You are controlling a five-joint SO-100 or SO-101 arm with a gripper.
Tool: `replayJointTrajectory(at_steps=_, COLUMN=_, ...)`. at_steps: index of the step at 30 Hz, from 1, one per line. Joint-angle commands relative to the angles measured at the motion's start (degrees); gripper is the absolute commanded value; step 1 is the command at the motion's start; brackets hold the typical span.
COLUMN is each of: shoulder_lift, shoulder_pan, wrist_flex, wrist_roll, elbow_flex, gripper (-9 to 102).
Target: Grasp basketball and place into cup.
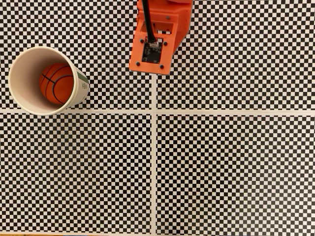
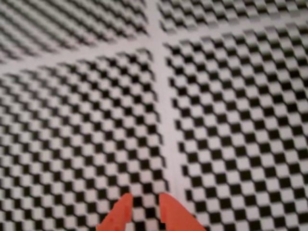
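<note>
We are seeing the checkered table (image 1: 221,162) spreading beneath our jaws. The orange arm (image 1: 158,34) is hanging at the fixed view's top edge. The cup (image 1: 24,91) is standing well apart from the jaws, the basketball (image 1: 56,82) sitting inside it. Our gripper (image 2: 144,204) is showing its tips slightly parted, holding nothing.

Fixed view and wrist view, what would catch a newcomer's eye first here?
The basketball sitting inside the cup, at the left of the fixed view, stands out against the black-and-white checkered table. Next comes the bright orange arm at the top centre. In the wrist view, two orange fingers poke up from the bottom edge, slightly apart, holding nothing.
</note>
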Motion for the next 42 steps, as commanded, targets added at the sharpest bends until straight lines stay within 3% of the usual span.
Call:
replayJointTrajectory(at_steps=1, shoulder_lift=0.44, shoulder_pan=1.58, wrist_flex=2.81, wrist_roll=-2.55, elbow_flex=2.02, gripper=0)
replayJointTrajectory(at_steps=37, shoulder_lift=0.44, shoulder_pan=2.02, wrist_flex=3.25, wrist_roll=-0.79, elbow_flex=2.02, gripper=0)
replayJointTrajectory(at_steps=42, shoulder_lift=0.44, shoulder_pan=-1.32, wrist_flex=3.25, wrist_roll=-0.79, elbow_flex=2.02, gripper=0)
